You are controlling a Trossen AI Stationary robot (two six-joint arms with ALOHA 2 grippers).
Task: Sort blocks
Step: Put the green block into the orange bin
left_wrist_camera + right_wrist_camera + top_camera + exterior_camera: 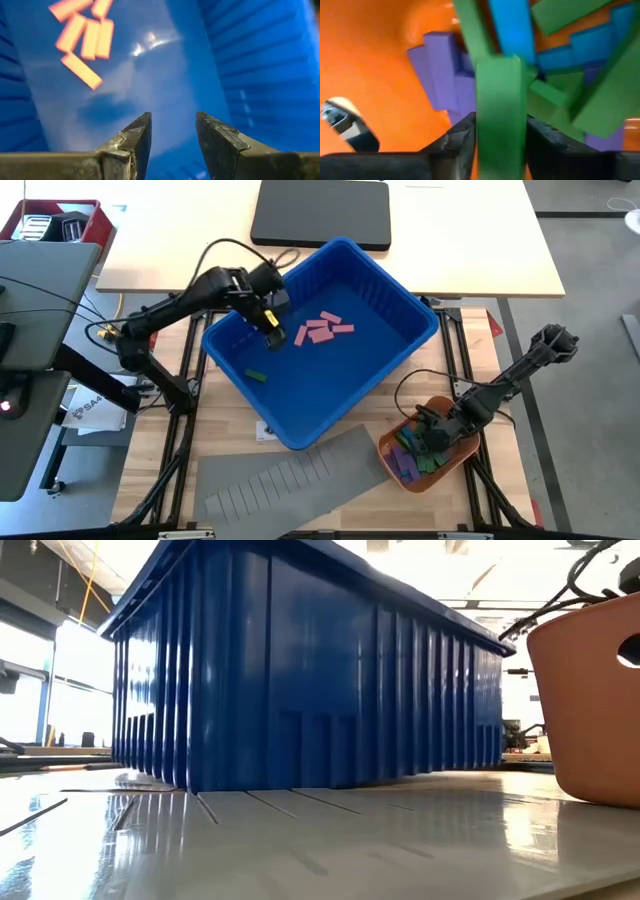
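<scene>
My right pincer (501, 140) is down inside the orange tray (388, 448), its two dark fingers set on either side of a green block (500, 115); I judge it to be grasping that piece, though the fingers may be only just settling on it. Just ahead of that pincer lies the unsorted heap: purple blocks (442, 70) to one side, a blue block (512, 25) beyond, more green ones tumbled across each other on the far side. My left pincer (172, 132) hangs released over the floor of the blue bin (415, 305), fingers parted with nothing between them. Well ahead of it, on the bin floor, sit the pink blocks (82, 40), gathered in a loose cluster (six or so, as far as I can count from above). One lone green block (257, 376) lies apart from them, behind the left pincer toward the bin's near corner. So the pink looks largely dealt with and the green barely begun; the purple and blue pieces, by my reckoning, are all yet to leave the tray. The grey slotted sheet (290, 475) lies on the worktop between bin and tray, carrying nothing I can see.
</scene>
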